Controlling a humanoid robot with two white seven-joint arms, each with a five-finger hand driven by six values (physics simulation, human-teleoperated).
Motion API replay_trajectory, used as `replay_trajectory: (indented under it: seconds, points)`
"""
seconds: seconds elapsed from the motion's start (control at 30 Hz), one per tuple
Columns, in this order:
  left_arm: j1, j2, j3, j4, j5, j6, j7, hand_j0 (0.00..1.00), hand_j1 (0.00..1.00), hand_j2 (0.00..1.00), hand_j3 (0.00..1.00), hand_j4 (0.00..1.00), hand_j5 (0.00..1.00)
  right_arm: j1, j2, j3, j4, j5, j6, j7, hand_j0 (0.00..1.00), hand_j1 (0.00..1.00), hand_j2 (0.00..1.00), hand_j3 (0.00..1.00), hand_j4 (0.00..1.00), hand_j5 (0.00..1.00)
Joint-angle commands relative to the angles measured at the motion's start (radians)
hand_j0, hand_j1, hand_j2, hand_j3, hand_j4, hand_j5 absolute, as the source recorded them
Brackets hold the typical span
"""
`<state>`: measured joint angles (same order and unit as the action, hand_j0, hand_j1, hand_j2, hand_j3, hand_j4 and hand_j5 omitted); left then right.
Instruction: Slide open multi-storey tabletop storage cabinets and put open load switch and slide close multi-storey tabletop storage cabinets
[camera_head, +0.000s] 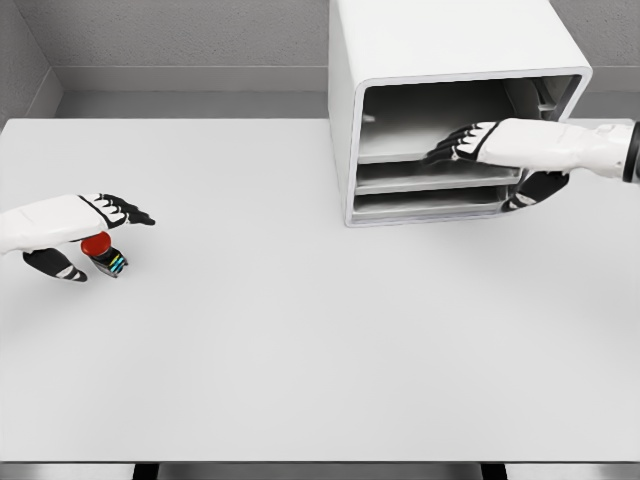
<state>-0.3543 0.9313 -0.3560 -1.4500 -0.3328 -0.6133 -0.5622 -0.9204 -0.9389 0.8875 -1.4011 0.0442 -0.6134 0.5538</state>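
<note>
- While the left hand (85, 222) hovers over the load switch (103, 254) at the table's (320, 340) left, fingers loosely spread, nothing's gripped.
- Right hand (500, 150) reaches into the cabinet (440, 60), fingers extended, empty.
- Switch looks small, rigid, light; probably pinch its body under the red cap.

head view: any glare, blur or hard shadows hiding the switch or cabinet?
Head view: flat, even simulator light, no glare or blur. Soft shadow only under the left hand, partly covering the red-topped switch. The cabinet interior is dim, shelves readable; the right hand hides its right part.
</note>
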Motion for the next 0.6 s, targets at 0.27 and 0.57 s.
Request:
replay_trajectory:
  seconds: [0.27,0.57]
  points:
    - [-0.008,-0.017,0.002,0.045,-0.022,0.002,0.001,1.0,1.0,1.0,1.0,1.0,1.0,-0.017,0.068,0.004,0.113,0.002,0.003,0.024,1.0,1.0,1.0,1.0,1.0,1.0]
    - [-0.006,-0.014,0.0,0.046,-0.018,0.002,0.001,0.81,0.81,0.81,0.81,0.81,0.81,-0.026,0.109,0.007,0.169,0.008,0.003,0.032,1.0,1.0,1.0,1.0,1.0,1.0]
